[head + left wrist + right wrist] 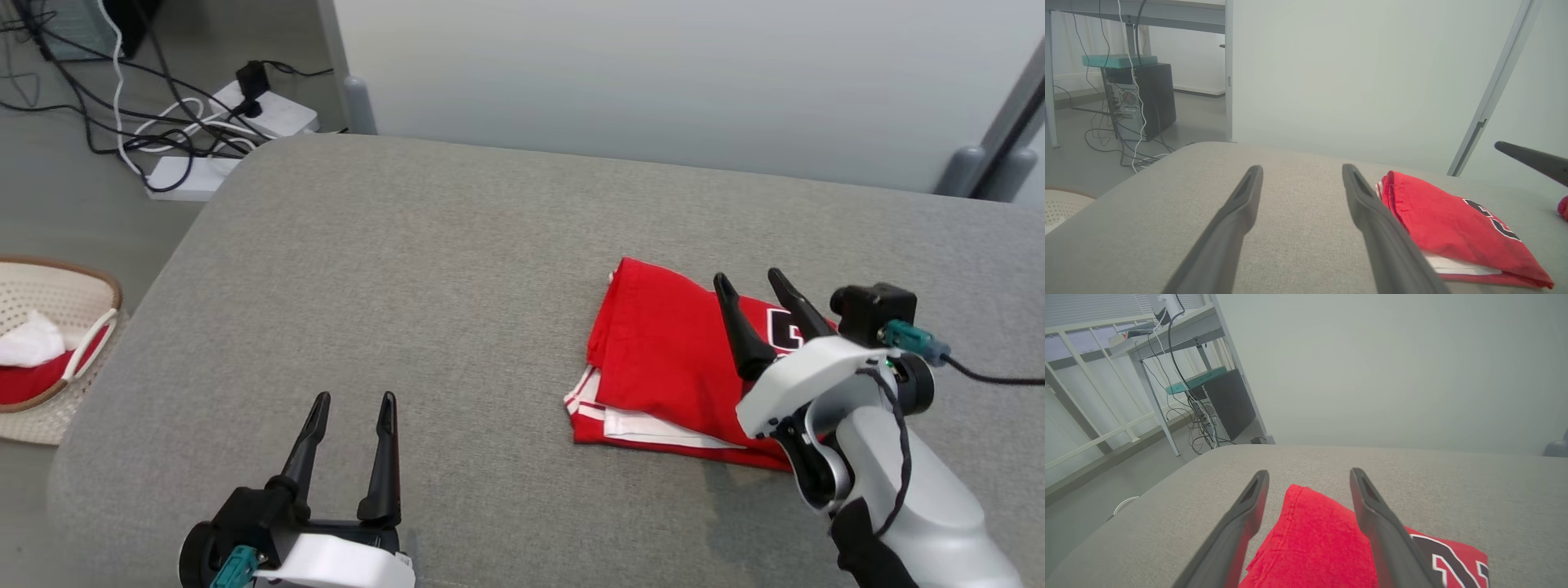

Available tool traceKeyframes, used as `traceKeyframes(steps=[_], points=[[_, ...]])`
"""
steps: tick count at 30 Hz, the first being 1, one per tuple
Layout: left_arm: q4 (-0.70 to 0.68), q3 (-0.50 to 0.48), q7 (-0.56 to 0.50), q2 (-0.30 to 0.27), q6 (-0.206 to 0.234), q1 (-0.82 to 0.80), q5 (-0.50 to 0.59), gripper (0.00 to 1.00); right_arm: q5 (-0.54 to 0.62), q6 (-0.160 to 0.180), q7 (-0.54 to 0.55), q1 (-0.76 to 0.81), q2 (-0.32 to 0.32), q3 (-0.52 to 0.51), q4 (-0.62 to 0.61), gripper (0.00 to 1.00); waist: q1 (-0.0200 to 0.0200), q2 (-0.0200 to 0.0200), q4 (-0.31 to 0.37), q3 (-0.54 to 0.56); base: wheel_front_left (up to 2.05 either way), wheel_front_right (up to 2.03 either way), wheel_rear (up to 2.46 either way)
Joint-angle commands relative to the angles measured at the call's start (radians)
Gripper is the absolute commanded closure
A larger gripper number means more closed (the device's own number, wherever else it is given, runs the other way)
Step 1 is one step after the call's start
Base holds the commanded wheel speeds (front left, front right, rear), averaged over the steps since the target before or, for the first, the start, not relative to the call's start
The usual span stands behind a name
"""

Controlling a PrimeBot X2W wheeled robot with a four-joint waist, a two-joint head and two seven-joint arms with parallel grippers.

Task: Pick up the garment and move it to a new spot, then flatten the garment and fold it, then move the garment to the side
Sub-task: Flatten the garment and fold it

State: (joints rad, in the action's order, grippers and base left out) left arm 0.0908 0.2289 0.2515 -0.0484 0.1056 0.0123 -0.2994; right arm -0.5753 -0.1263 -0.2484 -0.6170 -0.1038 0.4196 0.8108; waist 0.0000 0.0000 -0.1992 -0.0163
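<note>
Right claw (pixel 748 278) stands wide open with nothing gripped, its two long dark fingers spread over the folded red garment with white trim and black lettering (pixel 665 343). Its pale forearm rises from the lower right corner of the head view, the wrist tilted so the fingers point up and to the left. In the right wrist view the right claw (pixel 1308 472) has the red cloth (pixel 1314 539) lying below and between its fingers; whether the tips touch it I cannot tell. The garment lies flat on the right half of the grey fabric-covered desk (pixel 424 269). The left claw (pixel 355 398) is also fully open and empty, low at the near left edge, fingers pointing straight ahead over bare fabric, well apart from the garment
</note>
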Motion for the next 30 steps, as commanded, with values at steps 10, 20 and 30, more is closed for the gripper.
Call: traceKeyframes(steps=[10,20,30], points=[[-0.024,-0.057,0.01,-0.002,-0.003,-0.056,0.024,0.0,0.252,-0.004,-0.013,0.155,0.042,-0.17,-0.187,0.0,0.0,0.0,0.156,0.015,0.0,0.0,0.0],[-0.02,-0.068,0.01,-0.002,0.003,-0.064,0.035,0.0,0.315,-0.004,-0.013,0.29,0.03,-0.242,-0.358,0.0,0.0,0.0,0.227,0.03,0.0,0.0,0.0],[-0.015,-0.089,0.01,-0.002,0.012,-0.014,0.043,0.0,0.278,-0.004,-0.013,0.457,-0.01,-0.238,-0.507,0.0,0.0,0.0,0.261,0.063,0.0,0.0,0.0]])
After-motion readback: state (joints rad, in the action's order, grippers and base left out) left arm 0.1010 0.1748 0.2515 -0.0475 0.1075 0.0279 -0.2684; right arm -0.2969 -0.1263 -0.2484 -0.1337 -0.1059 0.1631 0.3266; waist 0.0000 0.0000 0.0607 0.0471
